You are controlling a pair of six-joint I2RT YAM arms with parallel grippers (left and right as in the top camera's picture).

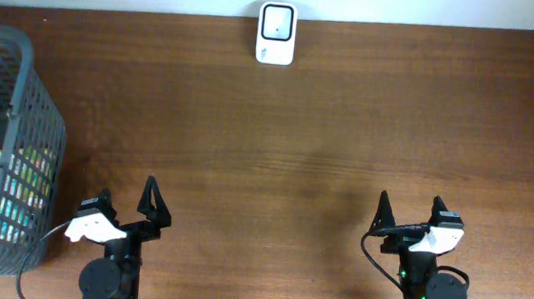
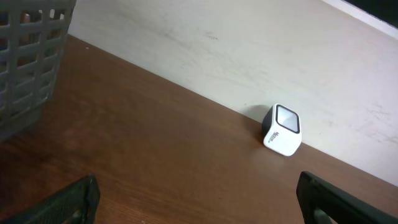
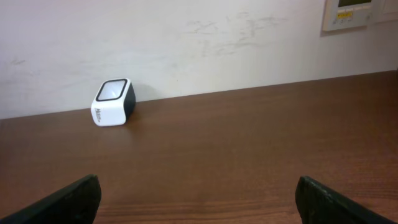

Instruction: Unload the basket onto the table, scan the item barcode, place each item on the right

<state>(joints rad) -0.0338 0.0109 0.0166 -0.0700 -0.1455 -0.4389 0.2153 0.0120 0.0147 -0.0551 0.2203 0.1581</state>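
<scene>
The white barcode scanner [image 1: 276,33] with a dark window stands at the table's far edge, against the wall. It shows small in the left wrist view [image 2: 283,129] and the right wrist view [image 3: 113,102]. Packaged items [image 1: 15,192] lie inside the grey mesh basket [image 1: 53,142] at the left; I cannot tell which one is the task's item. At the near edge, my left gripper [image 1: 127,201] [image 2: 199,199] is open over bare wood, right of the basket. My right gripper [image 1: 411,213] [image 3: 199,199] is open too, with nothing between its fingers.
The basket's wall [image 2: 31,56] fills the top-left of the left wrist view. A wall-mounted control panel [image 3: 354,12] shows in the top-right of the right wrist view. Brown wood tabletop [image 1: 277,141] lies between the grippers and the scanner.
</scene>
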